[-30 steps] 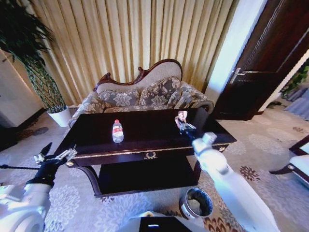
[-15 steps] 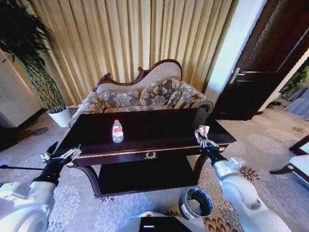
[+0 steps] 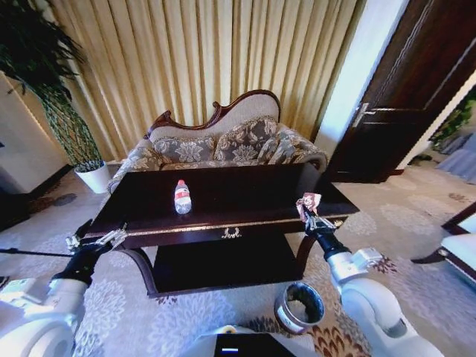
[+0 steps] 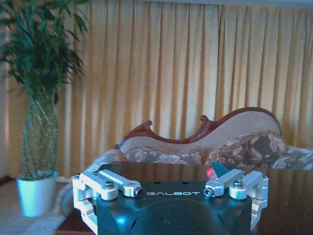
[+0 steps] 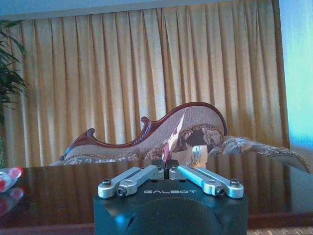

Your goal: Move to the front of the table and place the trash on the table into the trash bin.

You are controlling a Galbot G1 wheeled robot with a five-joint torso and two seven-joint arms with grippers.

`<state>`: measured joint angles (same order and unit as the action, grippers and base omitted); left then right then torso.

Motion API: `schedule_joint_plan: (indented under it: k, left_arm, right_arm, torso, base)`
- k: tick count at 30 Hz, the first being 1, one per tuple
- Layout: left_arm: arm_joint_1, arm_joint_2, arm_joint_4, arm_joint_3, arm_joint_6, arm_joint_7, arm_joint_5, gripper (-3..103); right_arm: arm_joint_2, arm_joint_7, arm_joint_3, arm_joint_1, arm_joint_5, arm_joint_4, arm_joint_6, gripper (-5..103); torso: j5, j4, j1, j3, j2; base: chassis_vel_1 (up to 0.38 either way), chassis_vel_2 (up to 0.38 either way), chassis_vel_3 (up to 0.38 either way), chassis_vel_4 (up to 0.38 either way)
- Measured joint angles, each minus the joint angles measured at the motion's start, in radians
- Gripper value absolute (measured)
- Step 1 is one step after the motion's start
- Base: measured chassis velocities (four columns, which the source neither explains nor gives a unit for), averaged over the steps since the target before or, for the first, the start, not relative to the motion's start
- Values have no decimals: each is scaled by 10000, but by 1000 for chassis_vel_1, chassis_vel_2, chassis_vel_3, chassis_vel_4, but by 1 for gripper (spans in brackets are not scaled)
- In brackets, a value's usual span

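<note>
Moved: right gripper (image 3: 310, 220) now nearer the table (image 3: 223, 199) front edge.
Right claw: clamped on upright wrapper (image 3: 307, 202).
Left gripper (image 3: 100, 239): fingers spread.
Bottle (image 3: 182, 197): upright, cap up.

The table (image 3: 223, 201) is viewed from above and in front by the head camera. From each wrist camera, it is viewed level and close, toward the sofa (image 4: 205, 142) and curtains (image 5: 146, 73), which appear in all three views.
</note>
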<state>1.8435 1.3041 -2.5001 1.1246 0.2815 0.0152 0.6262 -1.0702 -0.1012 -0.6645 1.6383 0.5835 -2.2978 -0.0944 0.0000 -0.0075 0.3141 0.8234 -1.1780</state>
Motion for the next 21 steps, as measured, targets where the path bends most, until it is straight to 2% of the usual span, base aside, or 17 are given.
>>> schedule_joint_plan:
  k: [8,13,15,18,21]
  left_arm:
    - [13,29,0,50,21,2,-204,100]
    - [7,121,0,-79,35,-1,-203,100]
    - [10,185,0,-131,37,-5,-203,100]
    - [5,206,0,-141,38,-4,-203,100]
    - [-63,236,0,-148,29,-1,-218,100]
  right_arm:
    - [-23,-4,121,-139,-133,275,-8,0]
    - [-79,41,361,-161,-287,1020,-88,0]
    - [-151,49,579,-189,-396,1824,-413,0]
    - [-275,37,792,-350,-897,2654,-531,0]
    - [-642,25,1260,-929,-1826,4907,-732,0]
  torso:
    - [1,-2,-4,-1,-2]
    - [-1,0,-7,-4,-6]
    - [-1,-1,-6,-1,-3]
    - [2,1,1,2,2]
    - [3,-1,8,4,5]
  base:
    - [197,-203,-199,189]
    - [84,-97,-81,90]
    - [0,0,0,0]
    - [0,0,0,0]
    - [0,0,0,0]
